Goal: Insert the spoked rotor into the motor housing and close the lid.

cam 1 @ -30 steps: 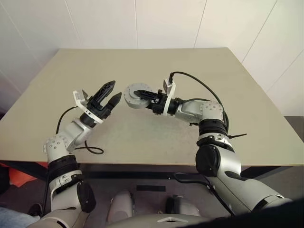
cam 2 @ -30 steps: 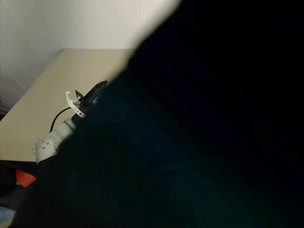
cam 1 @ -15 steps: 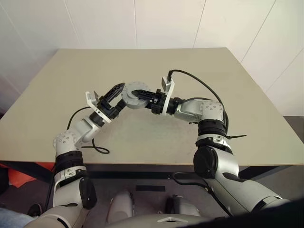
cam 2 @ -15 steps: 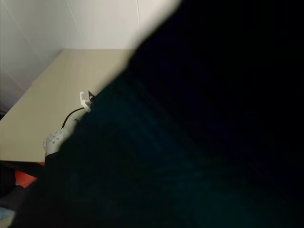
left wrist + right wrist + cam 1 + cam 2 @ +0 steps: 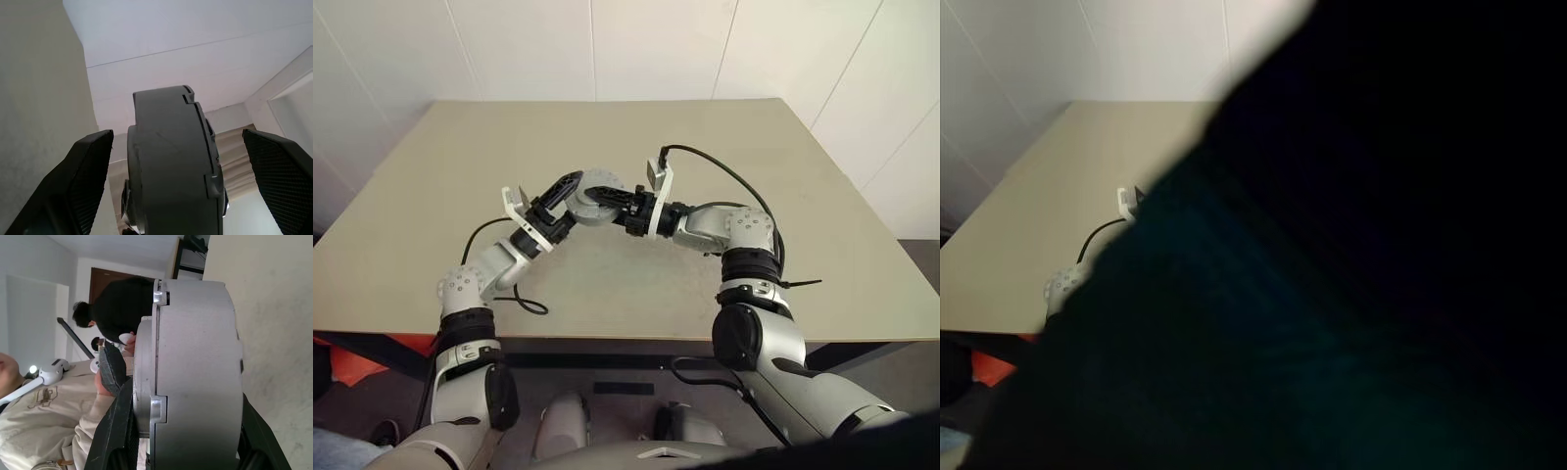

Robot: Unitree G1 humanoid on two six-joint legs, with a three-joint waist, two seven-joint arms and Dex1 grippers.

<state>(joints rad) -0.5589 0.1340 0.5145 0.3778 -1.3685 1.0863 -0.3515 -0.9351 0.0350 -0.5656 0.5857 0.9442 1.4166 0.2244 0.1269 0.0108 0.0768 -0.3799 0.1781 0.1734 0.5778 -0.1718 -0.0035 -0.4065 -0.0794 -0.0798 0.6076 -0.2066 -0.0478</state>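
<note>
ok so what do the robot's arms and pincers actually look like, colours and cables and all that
Both arms are silver-grey metal with black joint bands. Each ends in a white wrist bracket and a pincer of two black fingers with a finely textured inner face: left pincer, right pincer. A black cable loops from each wrist, the right cable arcing above the forearm.

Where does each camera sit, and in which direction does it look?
Left eye view: on the head, looking down over the table; both arms show, right pincer shut on the motor housing, left pincer open beside it.
Right eye view: on the head, mostly blocked by something dark.
Left wrist view: along the open left pincer towards the housing's side.
Right wrist view: along the right pincer gripping the housing; a person behind.
Both wrist views and the left eye share the housing.
</note>
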